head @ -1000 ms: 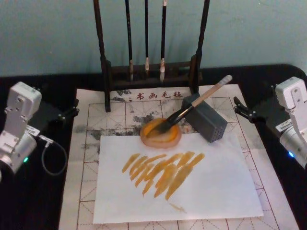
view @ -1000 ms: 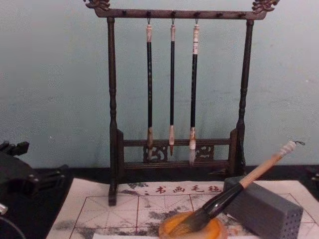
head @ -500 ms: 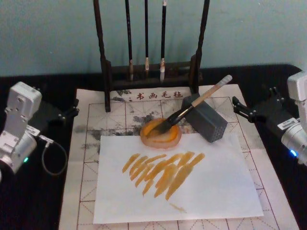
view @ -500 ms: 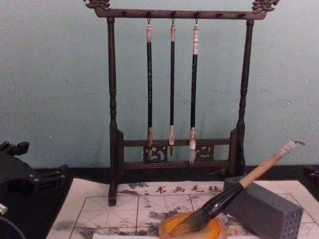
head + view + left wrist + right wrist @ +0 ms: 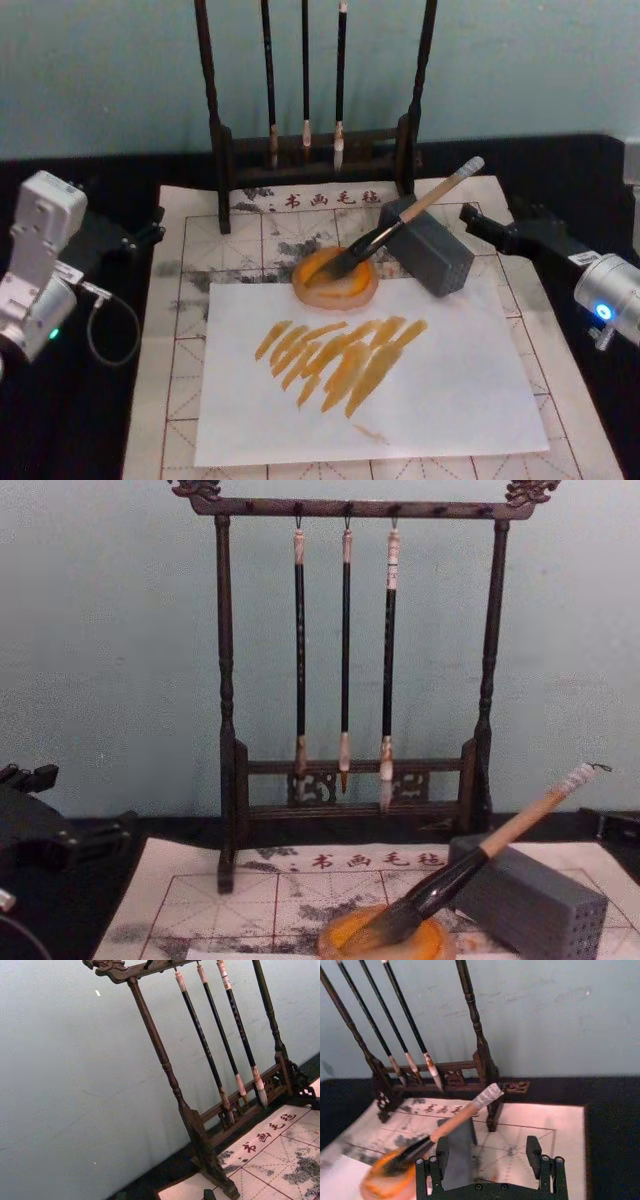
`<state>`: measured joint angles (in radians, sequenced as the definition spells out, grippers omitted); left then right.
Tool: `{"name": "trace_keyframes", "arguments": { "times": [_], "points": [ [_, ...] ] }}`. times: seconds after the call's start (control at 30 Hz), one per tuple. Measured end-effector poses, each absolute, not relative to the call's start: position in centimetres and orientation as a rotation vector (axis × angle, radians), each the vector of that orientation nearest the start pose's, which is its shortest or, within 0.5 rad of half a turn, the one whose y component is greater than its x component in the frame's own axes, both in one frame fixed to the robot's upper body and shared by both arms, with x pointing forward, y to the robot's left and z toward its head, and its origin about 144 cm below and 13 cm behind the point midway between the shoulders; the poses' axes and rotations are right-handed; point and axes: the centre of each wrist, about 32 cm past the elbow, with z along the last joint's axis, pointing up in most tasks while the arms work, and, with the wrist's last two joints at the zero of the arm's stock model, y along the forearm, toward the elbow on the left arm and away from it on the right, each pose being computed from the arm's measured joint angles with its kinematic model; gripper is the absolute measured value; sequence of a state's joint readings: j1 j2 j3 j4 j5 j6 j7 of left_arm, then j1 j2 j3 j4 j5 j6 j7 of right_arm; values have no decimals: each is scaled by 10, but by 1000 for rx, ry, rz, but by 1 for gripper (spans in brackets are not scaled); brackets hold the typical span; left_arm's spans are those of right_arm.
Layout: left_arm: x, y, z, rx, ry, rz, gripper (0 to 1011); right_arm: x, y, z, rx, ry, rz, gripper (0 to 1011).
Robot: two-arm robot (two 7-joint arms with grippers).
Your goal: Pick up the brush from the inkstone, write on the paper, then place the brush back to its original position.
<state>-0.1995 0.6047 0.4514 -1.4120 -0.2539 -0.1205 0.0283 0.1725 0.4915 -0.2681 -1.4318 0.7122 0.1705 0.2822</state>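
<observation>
Right gripper (image 5: pixel 497 220) hangs low over the right edge of the gridded paper, just to the right of the grey perforated block (image 5: pixel 430 255), pointing in toward it. From its wrist camera the two black fingers (image 5: pixel 442 1152) stand well apart with nothing held between them (image 5: pixel 488 1145); the block and the end of the brush handle lie beyond the gap, not touched. From the chest camera only a dark bit of it (image 5: pixel 615 825) pokes in at the right edge.

The brush (image 5: pixel 400 222) lies untouched: its dark bushy bristles sit in the orange inkstone (image 5: pixel 310 295), and its tan handle slants up and to the right, resting on the top corner of the grey block, with the whitish cap in the air past it. The slant is plain from the chest camera (image 5: pixel 480 855) and from the right wrist (image 5: pixel 455 1122).

The inkstone sits on the far edge of a plain white sheet (image 5: pixel 450 400) that carries a fan of orange strokes (image 5: pixel 340 355). Under that sheet lies the paper (image 5: pixel 180 380) with red grid lines, grey smudges and a row of red characters along its far edge.

Behind it stands a dark wooden brush stand (image 5: pixel 225 680) with three thin brushes (image 5: pixel 345 640) hanging.

The left gripper (image 5: pixel 130 235) is parked off the paper's left edge, over the black table (image 5: pixel 100 430).
</observation>
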Motion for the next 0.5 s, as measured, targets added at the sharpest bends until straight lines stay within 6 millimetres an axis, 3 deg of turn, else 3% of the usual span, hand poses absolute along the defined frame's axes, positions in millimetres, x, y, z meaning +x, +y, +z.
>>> {"name": "trace_keyframes", "arguments": {
  "times": [0.5],
  "points": [
    [489, 310, 1140, 304, -285, 1248, 1001, 525, -314, 1155, 153, 686, -980, 1003]
  ]
}}
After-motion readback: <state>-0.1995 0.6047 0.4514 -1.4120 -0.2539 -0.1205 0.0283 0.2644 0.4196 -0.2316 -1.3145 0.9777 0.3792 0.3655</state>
